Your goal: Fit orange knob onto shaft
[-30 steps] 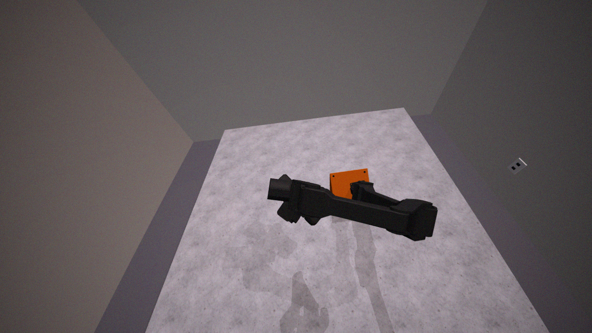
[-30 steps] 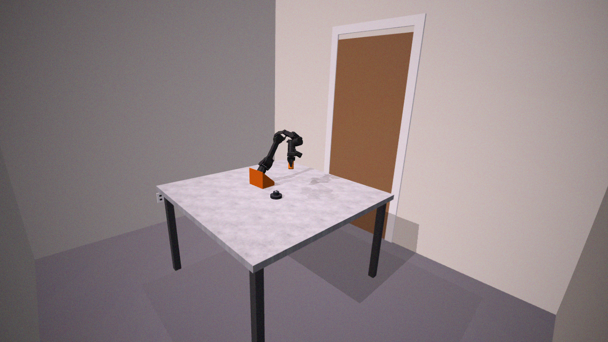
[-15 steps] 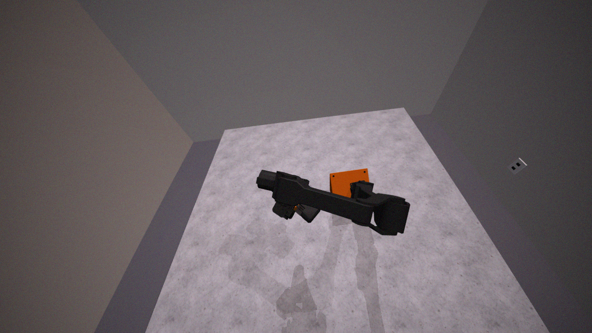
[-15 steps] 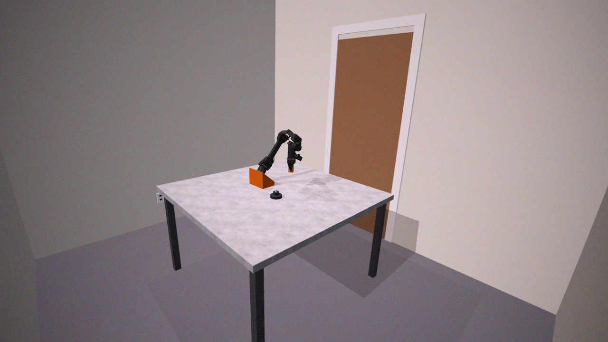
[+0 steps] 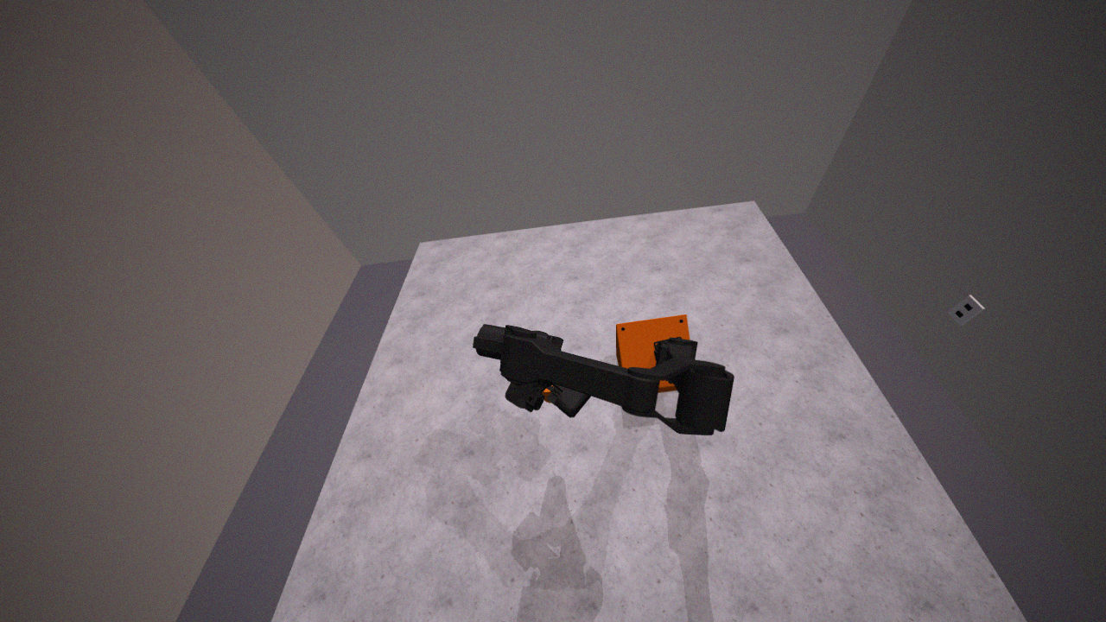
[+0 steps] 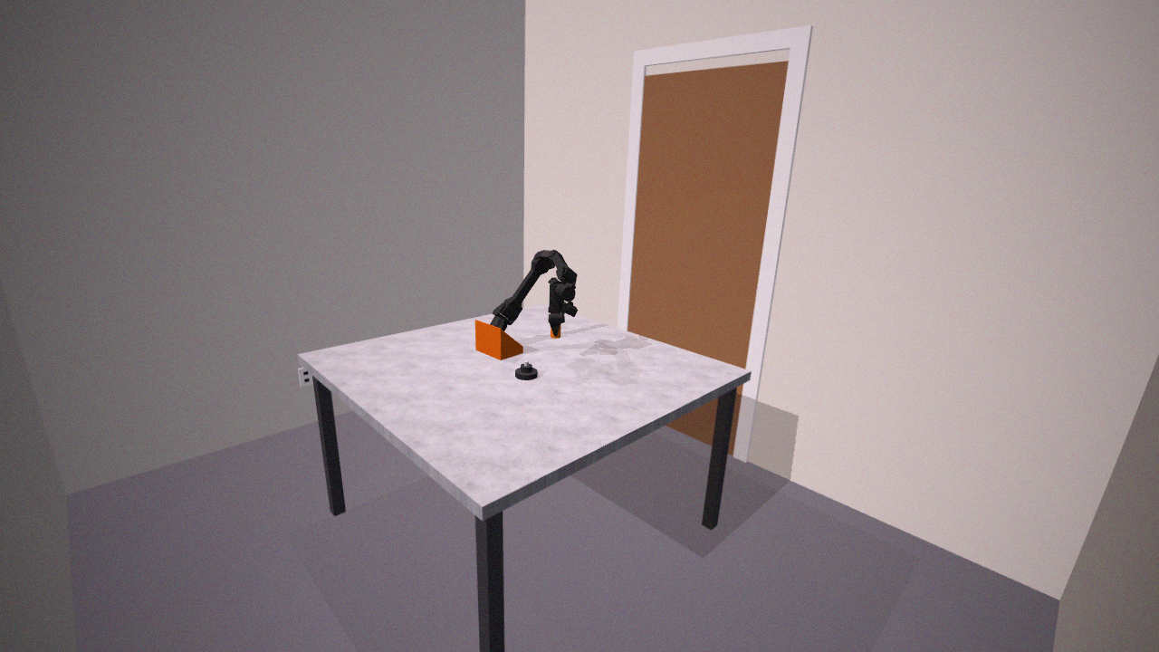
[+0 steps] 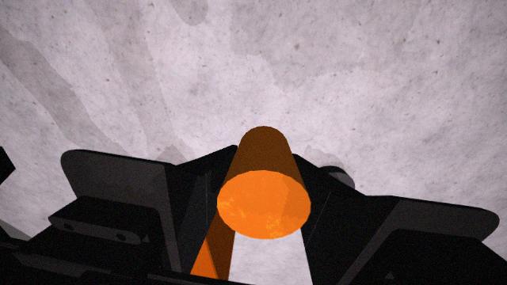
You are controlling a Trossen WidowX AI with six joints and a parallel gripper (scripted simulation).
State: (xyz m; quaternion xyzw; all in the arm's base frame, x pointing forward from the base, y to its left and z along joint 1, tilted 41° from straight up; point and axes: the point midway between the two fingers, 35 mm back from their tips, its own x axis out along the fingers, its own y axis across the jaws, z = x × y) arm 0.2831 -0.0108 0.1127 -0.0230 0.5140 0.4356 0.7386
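My gripper (image 5: 546, 393) (image 6: 555, 326) (image 7: 263, 154) is shut on the orange knob (image 5: 546, 396) (image 6: 555, 333) (image 7: 264, 204). The knob looks roughly upright, its plain end facing the wrist camera; its hole is hidden. In the exterior view it is low over the far part of the table; whether it touches the top cannot be told. The black round pedestal (image 6: 525, 374) (image 7: 344, 180) stands on the table apart from the knob, nearer the exterior camera. The silver shaft (image 6: 525, 365) shows small on top; its flat side cannot be made out. The right finger partly covers the pedestal in the wrist view.
The orange wedge-shaped base block (image 5: 637, 340) (image 6: 488, 341) (image 7: 204, 263) carries the arm and stands near the pedestal. The arm hides the pedestal in the top view. The marbled table (image 5: 773, 479) (image 6: 405, 405) has arm shadows across it.
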